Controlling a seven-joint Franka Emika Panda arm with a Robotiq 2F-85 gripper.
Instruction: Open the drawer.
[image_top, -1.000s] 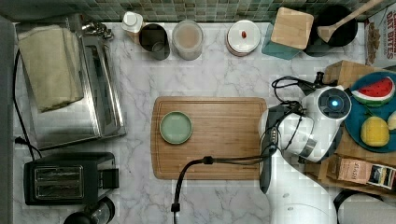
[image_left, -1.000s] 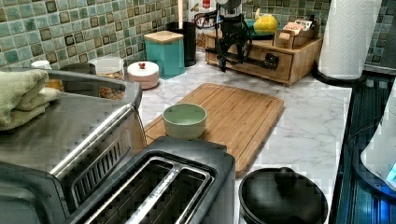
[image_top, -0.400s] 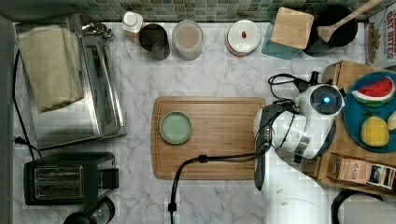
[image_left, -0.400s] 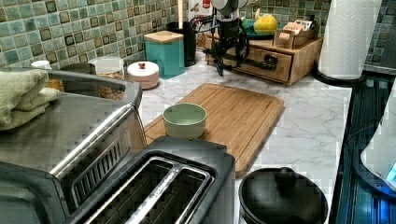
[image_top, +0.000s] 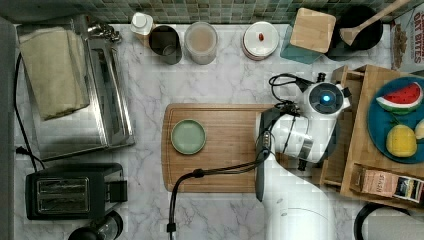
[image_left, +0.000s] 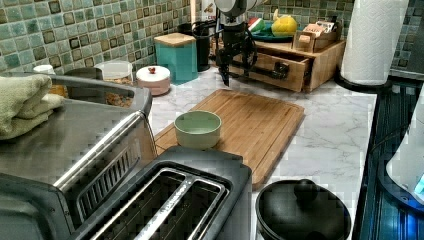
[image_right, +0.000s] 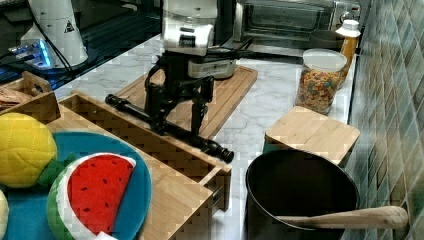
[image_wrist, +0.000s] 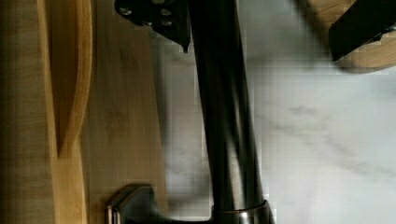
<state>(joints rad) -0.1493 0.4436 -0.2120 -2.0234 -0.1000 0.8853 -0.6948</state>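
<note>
Drawer (image_right: 150, 142), light wood, sits partly pulled out of the wooden organiser box (image_left: 320, 60) at the counter's edge on the top view's right, its open cavity showing a woven-pattern floor in the right view. Its long black bar handle (image_right: 167, 127) runs across the drawer front, just off the short edge of the bamboo cutting board (image_top: 225, 150).

My pincer (image_right: 177, 112) hangs over that handle with one finger (image_right: 197, 112) on each side of the bar; the jaws stand almost fully open, much wider than the bar, and the pads do not press on it. In the wrist view the bar (image_wrist: 224, 116) passes between the two black fingertips (image_wrist: 159, 18), with the handle's mounting foot (image_wrist: 135, 205) fixed to the wooden drawer front (image_wrist: 121, 116) and marble counter (image_wrist: 327, 130) beneath.

In the left view my pincer (image_left: 235, 60) reaches down in front of the drawer (image_left: 277, 67), beside the far end of the cutting board (image_left: 250, 120).

A pale green bowl (image_top: 188, 136) rests on the cutting board, well apart from the handle. On top of the organiser lies a blue plate (image_top: 380, 120) carrying a toy watermelon slice (image_top: 400, 97) and a yellow toy fruit (image_top: 401, 140).
</note>
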